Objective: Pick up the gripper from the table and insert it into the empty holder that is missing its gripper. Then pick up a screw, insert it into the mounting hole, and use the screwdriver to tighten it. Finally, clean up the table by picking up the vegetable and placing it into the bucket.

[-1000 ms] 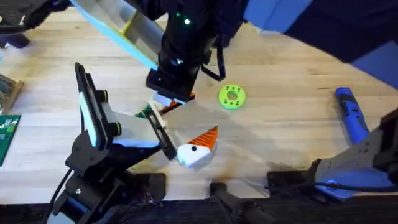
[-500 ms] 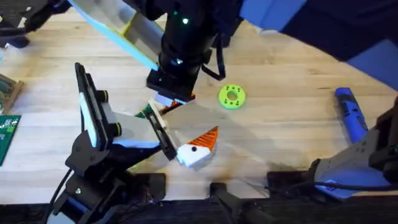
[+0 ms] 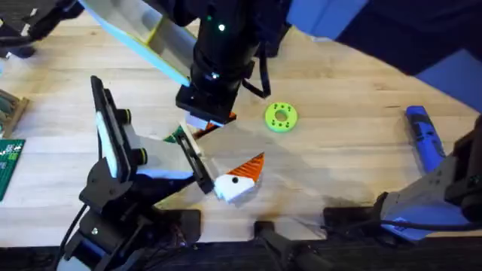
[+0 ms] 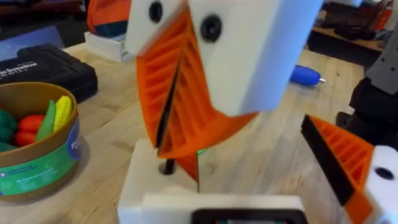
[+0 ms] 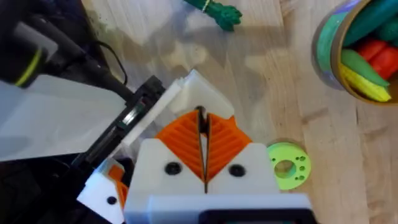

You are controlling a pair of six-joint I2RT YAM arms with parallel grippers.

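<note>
My right gripper (image 3: 207,120) (image 5: 202,121) reaches across the middle with its orange pads shut. Its tips (image 4: 166,146) press down on a white block (image 5: 193,93) of the left arm's finger mount. A small dark spot (image 4: 166,167) shows there; I cannot tell whether it is a screw. My left gripper (image 3: 221,152) stands open, one orange-padded finger (image 4: 339,158) far to the side. The lime-green disc (image 3: 281,117) (image 5: 286,165) with its small holes lies free beside them. The blue screwdriver (image 3: 425,143) lies at the right. The vegetable (image 5: 217,11) lies on the wood near the bucket (image 4: 37,168) (image 5: 329,50).
The bucket holds several toy vegetables. A black case (image 4: 43,65) stands behind it. A green circuit board (image 3: 7,165) lies at the left edge. The right arm's links hang dark and large over the table's far half.
</note>
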